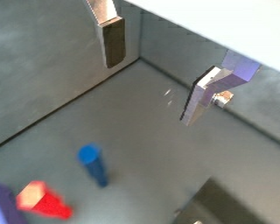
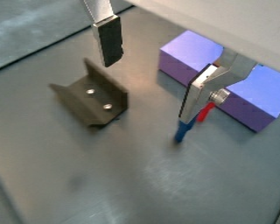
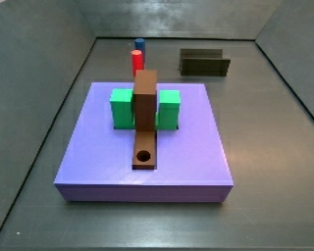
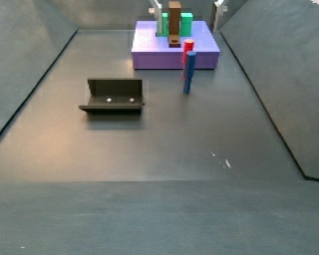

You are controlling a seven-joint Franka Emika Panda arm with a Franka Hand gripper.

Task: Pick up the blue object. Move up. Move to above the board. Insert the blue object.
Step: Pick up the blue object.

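You had the gripper spread empty above the floor; blue object stood upright beside the red peg, near the purple platform; looked light, stiff, slick; grab mid-shaft.

Gripper: we see its jaws spread wide above bare floor.
Blue peg: upright, red peg just beside it, crowding that side.
Fixture: well apart.
Platform: blocks behind pegs.
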